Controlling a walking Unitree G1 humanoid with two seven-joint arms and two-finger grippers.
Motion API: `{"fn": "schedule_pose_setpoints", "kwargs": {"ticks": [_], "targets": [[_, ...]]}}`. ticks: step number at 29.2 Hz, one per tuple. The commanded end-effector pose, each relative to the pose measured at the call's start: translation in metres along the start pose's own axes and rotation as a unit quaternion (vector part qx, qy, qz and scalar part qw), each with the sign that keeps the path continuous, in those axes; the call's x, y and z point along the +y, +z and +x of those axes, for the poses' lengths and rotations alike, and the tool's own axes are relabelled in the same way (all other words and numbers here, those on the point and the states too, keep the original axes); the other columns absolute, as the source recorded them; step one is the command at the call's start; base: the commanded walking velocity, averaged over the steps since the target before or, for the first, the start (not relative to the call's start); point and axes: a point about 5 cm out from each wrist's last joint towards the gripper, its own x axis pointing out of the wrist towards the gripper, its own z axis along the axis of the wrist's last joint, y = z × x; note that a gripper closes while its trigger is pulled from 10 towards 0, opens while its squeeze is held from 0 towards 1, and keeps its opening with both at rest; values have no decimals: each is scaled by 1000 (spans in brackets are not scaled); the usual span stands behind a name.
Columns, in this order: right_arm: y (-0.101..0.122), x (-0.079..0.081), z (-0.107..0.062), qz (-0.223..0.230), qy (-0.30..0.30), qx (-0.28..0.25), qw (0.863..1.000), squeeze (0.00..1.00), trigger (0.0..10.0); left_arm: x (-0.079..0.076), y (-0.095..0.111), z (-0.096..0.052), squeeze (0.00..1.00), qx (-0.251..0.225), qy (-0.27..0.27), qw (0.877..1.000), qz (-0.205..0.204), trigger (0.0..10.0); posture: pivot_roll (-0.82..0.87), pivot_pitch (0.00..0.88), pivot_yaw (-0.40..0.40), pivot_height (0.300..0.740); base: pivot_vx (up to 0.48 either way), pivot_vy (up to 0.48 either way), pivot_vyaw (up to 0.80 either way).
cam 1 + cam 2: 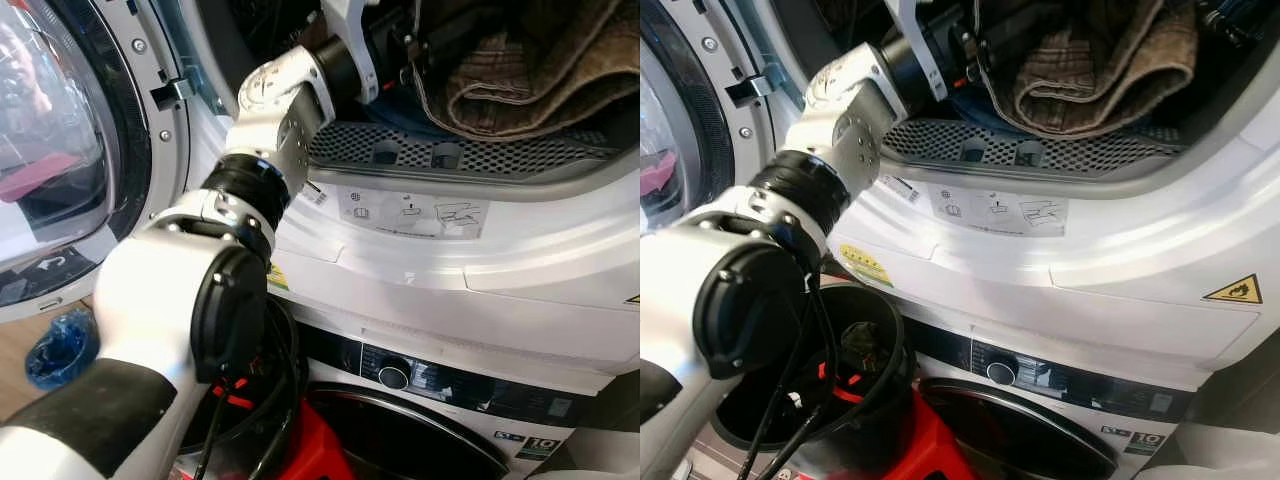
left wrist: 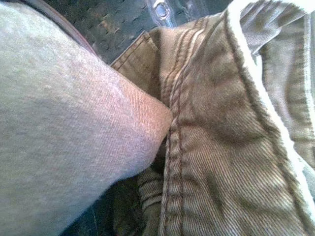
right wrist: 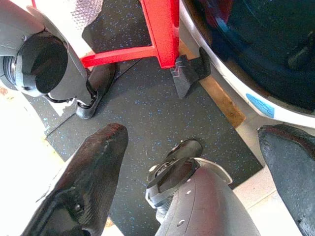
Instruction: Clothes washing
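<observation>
A: 2 machines are stacked, and the upper drum [image 1: 560, 40] is where the work is seen: the left arm [image 1: 270, 130] is reached deep into its open mouth, with the round glass door [image 1: 60, 140] swung wide to the left.

B: And the load? A brown corduroy garment [image 1: 1090, 70] is seen heaped inside, draped over the lip just above the perforated grey lint screen [image 1: 1020, 145].

A: Ribbed, thick-seamed cloth is pressed right against the left wrist camera, with a soft pinkish-grey knit [image 2: 64, 128] bunched beside it. Whether the left gripper is closed on either cannot be told.

B: Progress is judged as mid-way at best: clothes are in the drum, the door is not yet shut, and nothing has been started.

A: The right gripper [image 3: 197, 167] is hung low and idle, its matte black fingers [image 3: 83, 187] spread wide with nothing between them, over a speckled dark rubber mat [image 3: 142, 113].

B: Glossy white panels are noted on the lower washer [image 1: 480, 400], with a round dial [image 1: 393, 377], and a red metal frame [image 3: 160, 29] is stood by its base
</observation>
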Motion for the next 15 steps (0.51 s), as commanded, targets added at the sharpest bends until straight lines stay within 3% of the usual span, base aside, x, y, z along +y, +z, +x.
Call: {"fn": "schedule_pose_setpoints", "kwargs": {"ticks": [1,9,11,13,15], "targets": [[-33,32,-6,11,49,69,996,0,10000,-2,8,2,0,-18,-17,999,28,10000,-68,45,184,740,0,0,0],[-30,34,-5,12,50,65,997,0,10000,-1,15,-7,0,-41,6,997,67,10000,-62,39,191,740,0,0,0],[-30,34,-5,14,50,65,996,0,10000,-9,29,-8,0,-70,-11,993,93,10000,-63,31,193,740,0,0,0],[-30,34,-5,15,50,66,996,0,10000,-11,32,-9,0,-76,-15,993,92,10000,-63,29,192,740,0,0,0],[-30,34,-5,16,50,65,996,0,10000,-27,36,-10,0,-85,-77,990,79,10000,-63,24,193,740,0,0,0]]}}
